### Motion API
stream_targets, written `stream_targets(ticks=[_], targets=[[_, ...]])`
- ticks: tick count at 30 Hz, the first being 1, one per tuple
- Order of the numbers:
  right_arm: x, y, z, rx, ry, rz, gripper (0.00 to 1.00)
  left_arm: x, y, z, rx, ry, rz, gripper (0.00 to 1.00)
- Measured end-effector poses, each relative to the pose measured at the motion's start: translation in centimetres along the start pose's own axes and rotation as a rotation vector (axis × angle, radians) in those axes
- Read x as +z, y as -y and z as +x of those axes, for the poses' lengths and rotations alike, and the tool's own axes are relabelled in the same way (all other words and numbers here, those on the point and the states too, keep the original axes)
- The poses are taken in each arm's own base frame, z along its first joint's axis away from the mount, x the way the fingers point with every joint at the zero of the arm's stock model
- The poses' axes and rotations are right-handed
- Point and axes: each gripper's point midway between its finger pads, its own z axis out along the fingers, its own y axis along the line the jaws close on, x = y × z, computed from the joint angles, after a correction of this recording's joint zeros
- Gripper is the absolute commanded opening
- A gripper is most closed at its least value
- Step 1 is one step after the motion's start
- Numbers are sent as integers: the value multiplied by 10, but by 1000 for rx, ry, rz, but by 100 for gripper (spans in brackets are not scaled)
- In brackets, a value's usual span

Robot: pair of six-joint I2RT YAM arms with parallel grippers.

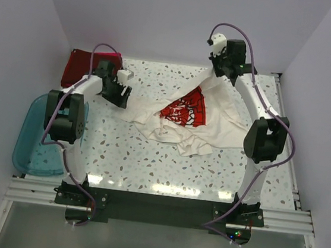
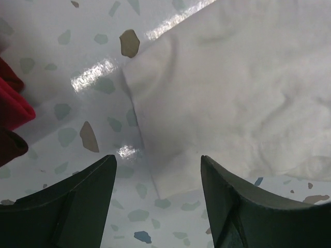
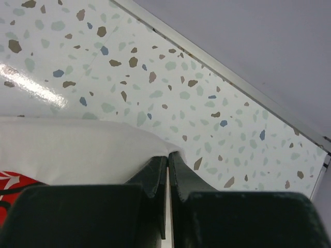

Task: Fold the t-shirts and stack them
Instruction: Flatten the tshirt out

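Cream-white cloth, the t-shirt (image 1: 189,124) with the red print, lies rumpled mid-table, so this looks like the spreading-out stage. The left gripper (image 2: 158,161) hangs wide and empty just over its left corner, while farther back the right gripper (image 3: 168,160), pinched tight on a far edge, holds that cloth up. Next, I judge, the left must close on its corner so both can draw the shirt flat across the glossy speckled table (image 1: 149,164), which has a teal tub (image 1: 31,144) at its near-left edge, a dark red shirt (image 1: 79,66) in the far-left corner, and pale walls (image 1: 166,16) behind.
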Motion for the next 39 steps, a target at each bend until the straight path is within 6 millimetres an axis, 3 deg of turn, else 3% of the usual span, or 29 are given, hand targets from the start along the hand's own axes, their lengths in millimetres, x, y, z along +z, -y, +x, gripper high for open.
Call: stream_targets(ticks=[6, 14, 17, 23, 25, 27, 29, 32, 33, 35, 37, 39], targets=[[-34, 1, -10, -23, 35, 4, 0, 3, -3, 24, -58, -99, -31, 63], [-33, -4, 6, -37, -1, -18, 0, 10, 4, 43, -92, -181, -25, 56], [-34, -1, 8, -36, -6, -16, 0, 12, 9, 43, -74, -188, -31, 44], [-35, 7, 17, -19, -26, -18, 0, 15, 9, 41, -60, -201, -54, 2], [-37, 15, 23, -5, -39, -16, 0, 18, 10, 33, -67, -198, -34, 0], [-41, 31, 27, 13, -49, 6, 0, 24, 9, 12, -64, -165, -1, 0], [-43, 55, 24, 33, -41, 45, 0, 28, 5, -24, -51, -99, 19, 0], [-45, 102, 3, 66, 15, 128, 0, 20, -11, -123, -3, 123, 14, 0], [-48, 124, -10, 78, 52, 170, 0, 4, -18, -175, 29, 266, -3, 0], [-59, 155, -31, 96, 118, 236, 0, -35, -18, -241, 68, 488, -21, 0], [-80, 185, -53, 114, 194, 314, 0, -82, -11, -285, 82, 680, -31, 0], [-107, 209, -77, 132, 290, 385, 0, -137, 0, -316, 89, 870, -36, 0]])
